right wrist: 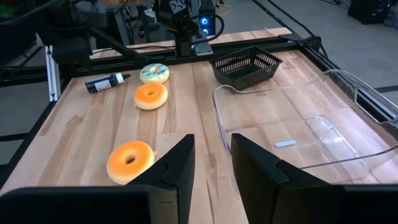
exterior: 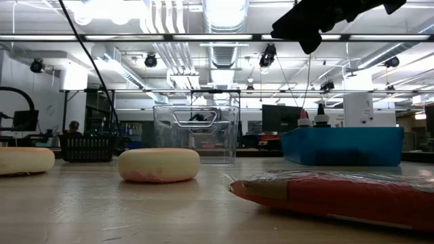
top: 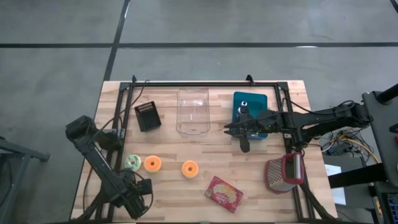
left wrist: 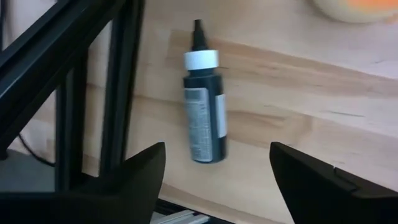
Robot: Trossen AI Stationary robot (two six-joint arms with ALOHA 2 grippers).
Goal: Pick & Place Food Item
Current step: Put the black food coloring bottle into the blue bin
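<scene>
Orange donut point(top: 189, 168), the nearest food to a working pincer, lay flat on the wooden table point(top: 261, 186) in the high view, toward the front edge, with a second orange donut point(top: 152, 163) and a green-iced donut point(top: 132, 162) in a row to its left. Right gripper point(top: 229, 129) hung beside the blue bin point(top: 261, 99), tips pointing left; the donut lay ahead of it and toward the table's front, so this arm looked nearer. Left gripper point(top: 140, 199) sat at the front left corner. Low view: donut point(exterior: 159, 165) rested ahead of the clear container point(exterior: 196, 133), red snack packet point(exterior: 339, 193) closer to the lens. Left wrist view: left gripper point(left wrist: 217, 149) was spread wide and empty over a dark bottle point(left wrist: 205, 112) lying on its side. Right wrist view: right gripper point(right wrist: 212, 140) stood parted, nothing between the fingers; donut point(right wrist: 130, 160) just off one fingertip, round, no long axis to match.
</scene>
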